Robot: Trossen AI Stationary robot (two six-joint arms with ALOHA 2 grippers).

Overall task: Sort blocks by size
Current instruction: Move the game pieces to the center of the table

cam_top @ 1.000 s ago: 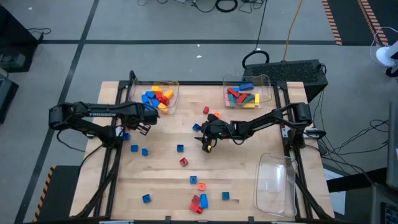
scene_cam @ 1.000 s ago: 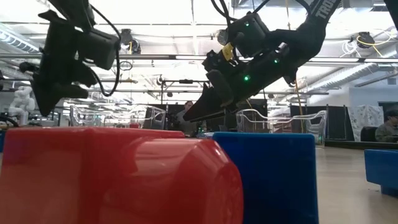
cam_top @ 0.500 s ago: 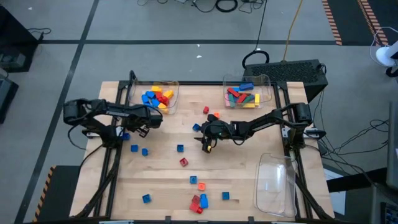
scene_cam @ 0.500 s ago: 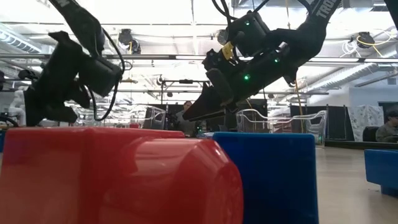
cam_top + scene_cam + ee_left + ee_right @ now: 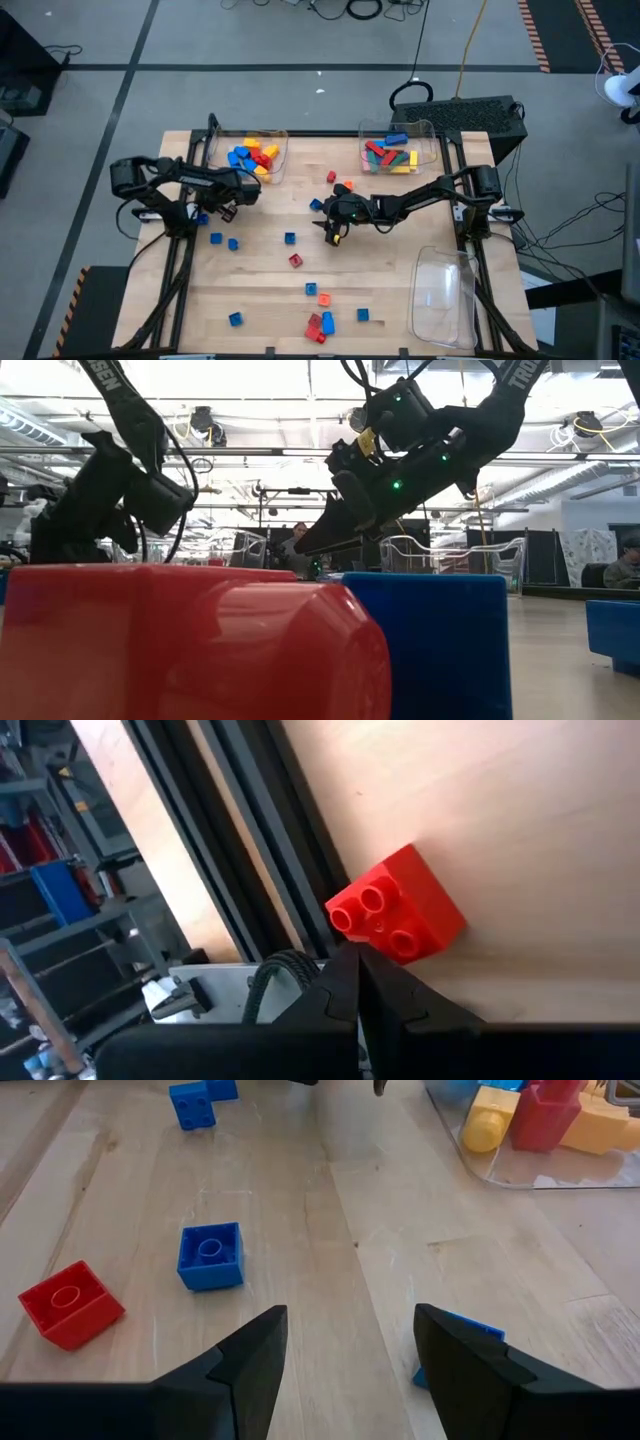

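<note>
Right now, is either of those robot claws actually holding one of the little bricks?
No. The left gripper is shut with nothing between its fingers, near a red block. The right gripper is open and empty above the table.

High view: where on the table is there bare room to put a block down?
Free: the wood between the red block and the empty tray, and the near left corner beside a blue block. Crowded: the cluster at the near edge.
</note>
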